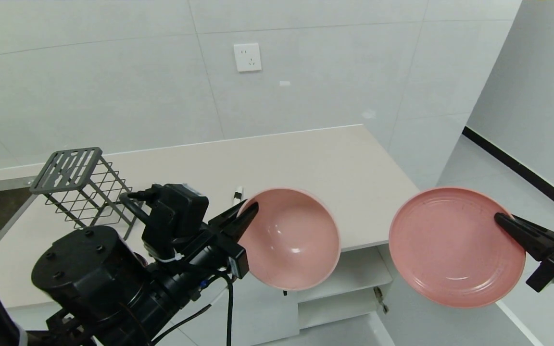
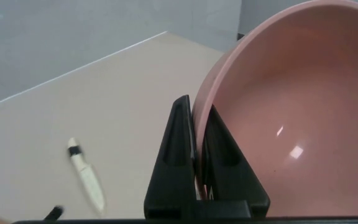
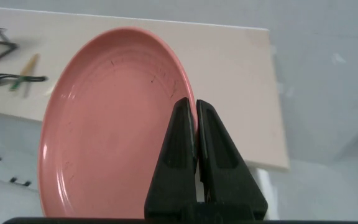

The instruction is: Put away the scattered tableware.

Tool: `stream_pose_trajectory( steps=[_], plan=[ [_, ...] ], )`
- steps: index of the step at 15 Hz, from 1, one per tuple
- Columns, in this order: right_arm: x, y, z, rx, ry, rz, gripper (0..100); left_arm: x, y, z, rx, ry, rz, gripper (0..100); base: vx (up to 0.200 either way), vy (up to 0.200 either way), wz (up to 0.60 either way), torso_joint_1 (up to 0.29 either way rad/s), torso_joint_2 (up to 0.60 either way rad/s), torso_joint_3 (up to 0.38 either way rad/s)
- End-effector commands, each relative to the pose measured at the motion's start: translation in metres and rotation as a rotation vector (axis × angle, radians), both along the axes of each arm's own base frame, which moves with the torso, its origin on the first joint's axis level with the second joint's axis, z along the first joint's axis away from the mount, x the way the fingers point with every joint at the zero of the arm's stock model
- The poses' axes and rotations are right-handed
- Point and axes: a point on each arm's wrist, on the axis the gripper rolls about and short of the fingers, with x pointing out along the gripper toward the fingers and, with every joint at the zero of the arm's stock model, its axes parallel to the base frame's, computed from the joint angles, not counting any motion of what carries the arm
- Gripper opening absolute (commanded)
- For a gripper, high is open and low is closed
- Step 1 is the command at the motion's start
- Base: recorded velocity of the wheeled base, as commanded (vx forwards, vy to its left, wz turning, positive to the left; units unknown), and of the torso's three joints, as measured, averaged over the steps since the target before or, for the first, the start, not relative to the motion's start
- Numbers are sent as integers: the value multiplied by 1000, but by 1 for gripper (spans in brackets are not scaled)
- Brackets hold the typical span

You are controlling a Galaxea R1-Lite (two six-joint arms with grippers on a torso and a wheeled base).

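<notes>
My left gripper [image 1: 250,207] clamps the pink bowl [image 1: 291,240] by its rim mid-frame. My right gripper [image 1: 500,218] clamps the pink plate [image 1: 455,247] lower right. Both seem stiff and slippery.

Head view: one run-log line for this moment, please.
left gripper: shut on pink bowl rim | right gripper: shut on pink plate rim | wire rack on counter

A beige surface [image 1: 334,163] stands against a wall of large white tiles [image 1: 113,72]. A white wall socket [image 1: 247,57] sits on this wall, above the surface. Under the near edge of the surface are open white shelves [image 1: 358,274]. On the right, a black skirting strip [image 1: 522,168] runs along the pale floor [image 1: 469,158].
</notes>
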Motion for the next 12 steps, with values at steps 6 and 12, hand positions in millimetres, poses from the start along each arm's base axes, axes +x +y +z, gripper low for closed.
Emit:
stream_pose_trajectory(
  steps=[6, 12],
  plan=[
    [0, 0, 0, -1, 0, 4, 0, -3, 3, -1, 5, 8, 2, 0, -133, 0, 0, -88, 174, 84],
    [0, 0, 0, -2, -3, 3, 0, -7, 6, -3, 12, 18, 2, 0, -33, 0, 0, 0, 4, 2]
  ],
)
